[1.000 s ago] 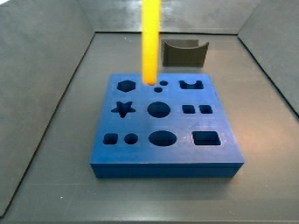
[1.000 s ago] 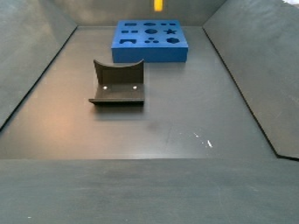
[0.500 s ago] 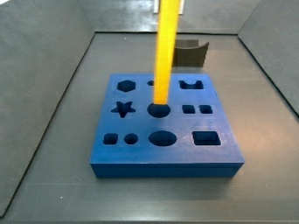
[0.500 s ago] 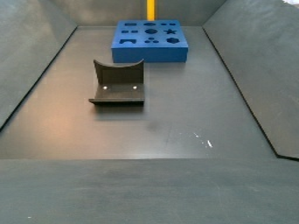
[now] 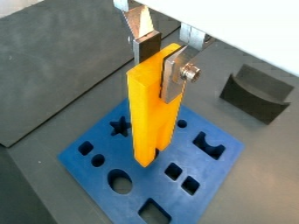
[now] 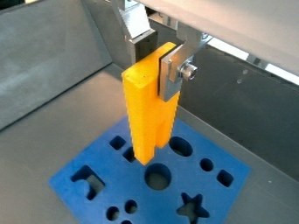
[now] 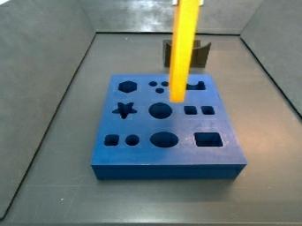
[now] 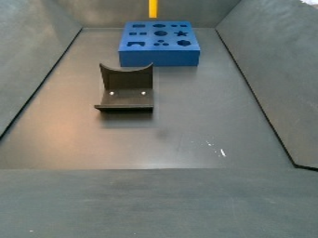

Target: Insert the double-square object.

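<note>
The double-square object, a tall yellow bar [image 5: 153,109], hangs upright in my gripper [image 5: 160,54], which is shut on its upper end; it shows the same in a wrist view [image 6: 149,114]. Its lower end hovers above the blue block [image 7: 136,126], over the right-hand part of the top face near the small holes. In a side view the bar [image 7: 183,48] runs out of the top of the frame and the gripper is out of view. In a side view only the bar's lower tip [image 8: 154,7] shows above the block [image 8: 159,57].
The blue block [image 5: 103,171] has several shaped holes: star, circles, squares, a notch. A dark grey curved block [image 8: 125,88] stands on the floor apart from it, also seen behind the blue block [image 7: 203,51] and in a wrist view [image 5: 260,92]. Grey walls enclose the floor.
The gripper has carried the yellow bar to the right across the blue block, from over the middle holes to between them and the right-hand holes. The blue and grey blocks have not moved.
</note>
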